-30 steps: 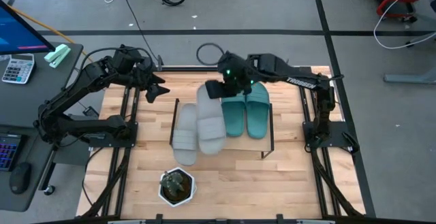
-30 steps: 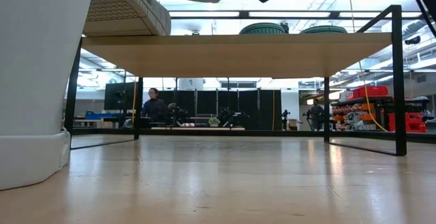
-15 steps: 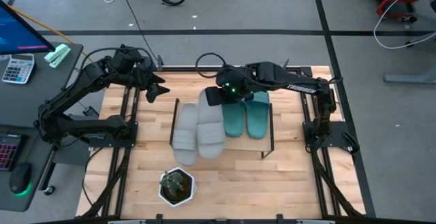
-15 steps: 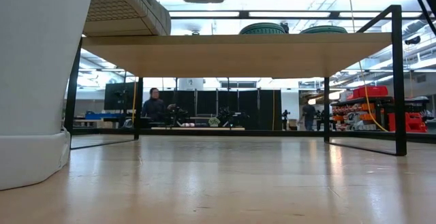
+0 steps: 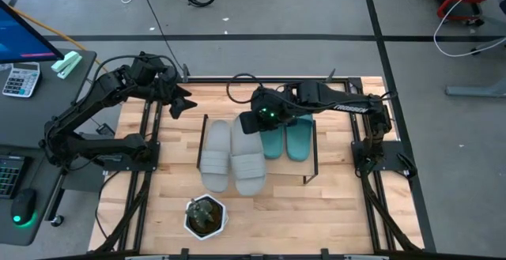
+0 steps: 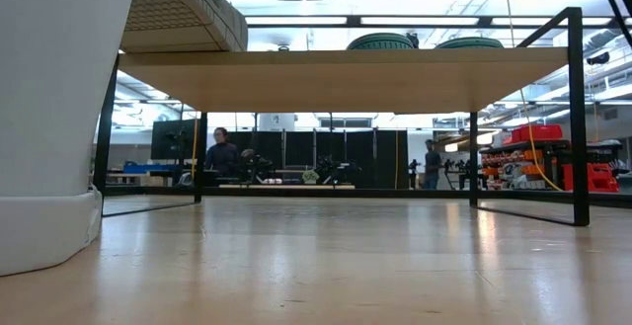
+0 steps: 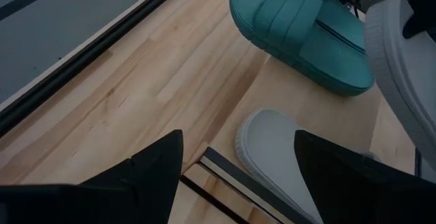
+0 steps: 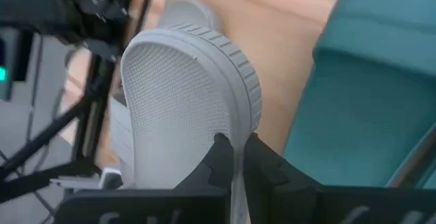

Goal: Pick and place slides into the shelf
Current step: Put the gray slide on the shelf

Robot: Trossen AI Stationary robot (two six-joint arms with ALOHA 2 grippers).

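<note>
Right tool point(image 8: 235, 157) pinches the grey slide's point(image 8: 187, 94) heel edge, seemingly above shelf point(image 5: 312, 151).

teal slides point(image 5: 286, 139), light grey slides point(image 5: 231, 156), pale wood shelf point(image 6: 346, 78) with black legs.

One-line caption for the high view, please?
Right gripper holds a grey slide over the shelf beside the teal pair; left gripper waits open.

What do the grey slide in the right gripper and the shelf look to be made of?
Grey slide: likely moulded rubber or foam, matte, with a fine dotted tread and ribbed edge, pinched at its rim by the right gripper. Shelf: light wooden board, smooth satin face, on thin black legs that look like metal wire.
</note>
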